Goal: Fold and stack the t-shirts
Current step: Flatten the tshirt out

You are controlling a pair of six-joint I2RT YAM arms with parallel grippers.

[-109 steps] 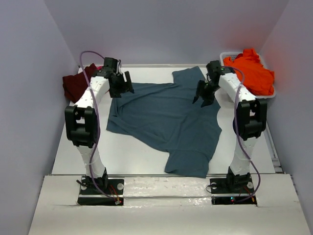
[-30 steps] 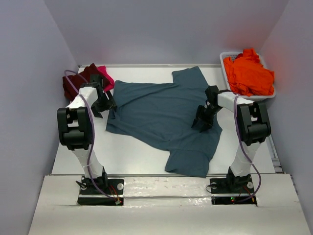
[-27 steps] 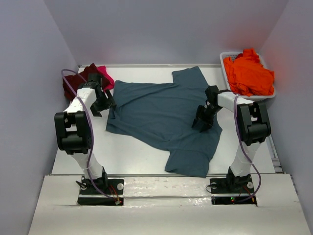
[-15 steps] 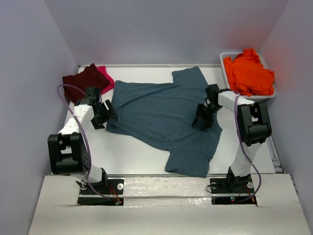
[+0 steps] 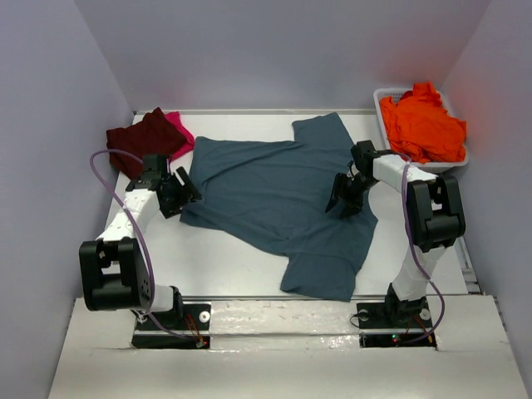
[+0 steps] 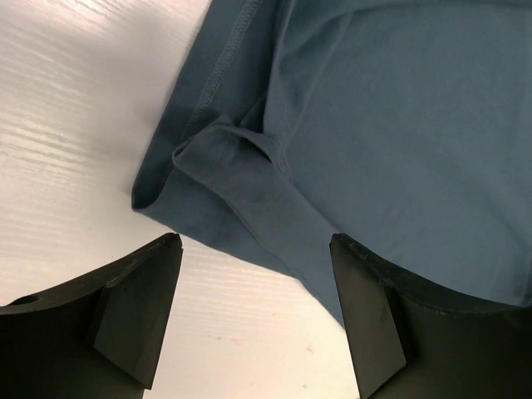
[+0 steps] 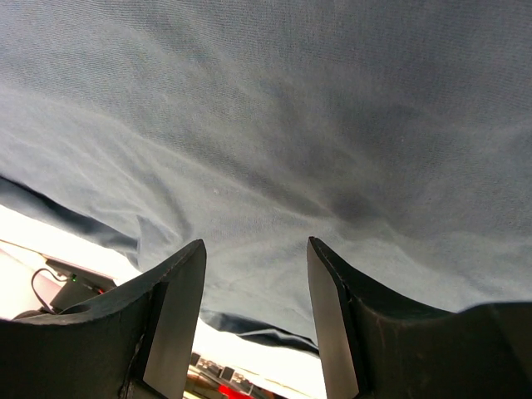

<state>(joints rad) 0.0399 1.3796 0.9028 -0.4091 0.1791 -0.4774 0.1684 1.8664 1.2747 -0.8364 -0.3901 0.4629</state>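
Note:
A slate teal-blue t-shirt lies spread flat across the middle of the table. My left gripper is open and empty, low beside the shirt's left edge; the left wrist view shows a folded hem corner just ahead of its fingers. My right gripper is open and empty, hovering over the shirt's right part, which fills the right wrist view. A dark maroon shirt with a bright pink shirt behind it lies at the back left. A vivid orange shirt is heaped at the back right.
The orange shirt lies in a white plastic tub at the back right corner. Grey walls close in the table on three sides. Bare white table shows in front of the shirt's left half.
My left gripper came down from the back left to the shirt's left edge. My right gripper moved down over the shirt's right side, then shifted slightly back.

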